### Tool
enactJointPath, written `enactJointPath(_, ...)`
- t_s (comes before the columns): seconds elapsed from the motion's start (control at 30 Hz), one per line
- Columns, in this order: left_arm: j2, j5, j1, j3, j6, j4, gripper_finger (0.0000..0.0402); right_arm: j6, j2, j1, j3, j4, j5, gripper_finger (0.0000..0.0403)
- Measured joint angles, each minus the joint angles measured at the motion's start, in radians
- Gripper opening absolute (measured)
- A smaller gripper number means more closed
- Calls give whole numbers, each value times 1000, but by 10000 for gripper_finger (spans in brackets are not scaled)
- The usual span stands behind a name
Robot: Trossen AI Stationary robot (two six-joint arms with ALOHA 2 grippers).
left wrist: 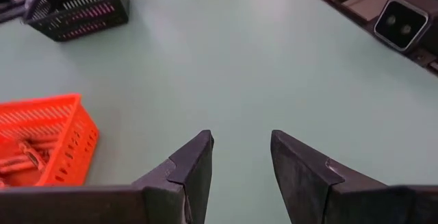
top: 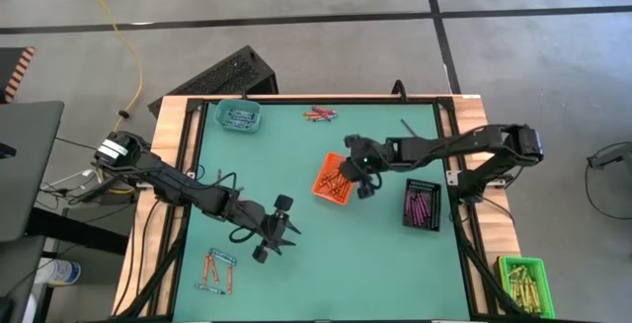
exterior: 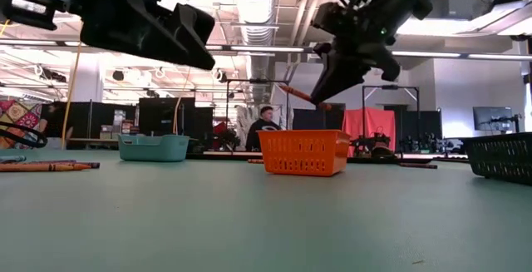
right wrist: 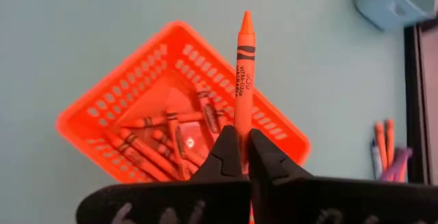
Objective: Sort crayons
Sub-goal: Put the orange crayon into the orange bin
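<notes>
Two grippers at work over green table (top: 316,264), listed near edge to far. Near-left corner: small loose group of crayons (top: 219,270), orange and blue-grey, flat on tabletop. Just beyond, left gripper (top: 279,232) held above bare tabletop, fingers (left wrist: 191,169) apart, nothing between them; orange basket and black basket ahead of it in left wrist view. Off table at near-right: green bin (top: 523,282) w/ yellow-olive sticks. Mid-table: orange basket (top: 333,179), approx. a dozen orange crayons lying inside at mixed angles (right wrist view). Right gripper (top: 360,180) hanging directly above basket's right side, fingers clamped together on one orange crayon (right wrist: 243,80) by its lower end, pointed tip projecting forward past fingertips; in low view same crayon (exterior: 303,96) seen tilted, clear above basket rim, not touching basket. Right of orange basket, apart from it: black basket (top: 423,204) w/ purple-pink crayons. Far side: teal basket (top: 238,117) at far-left w/ blue-grey crayons inside; near far-edge centre, second loose cluster of crayons (top: 319,115), reddish and purple tones, exact count not clear. Beyond table in low view: seated person (exterior: 264,127) in room behind, partly hidden by orange basket.
</notes>
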Motion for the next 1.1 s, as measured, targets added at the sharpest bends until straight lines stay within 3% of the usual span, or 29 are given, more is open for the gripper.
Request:
enactJointPath(0.6, 0, 0, 0, 0, -38, 2, 139, -192, 0, 57, 0, -1, 20, 5)
enactJointPath(1.1, 0, 0, 0, 0, -45, 9, 139, -199, 1, 32, 0, -38, 19, 8)
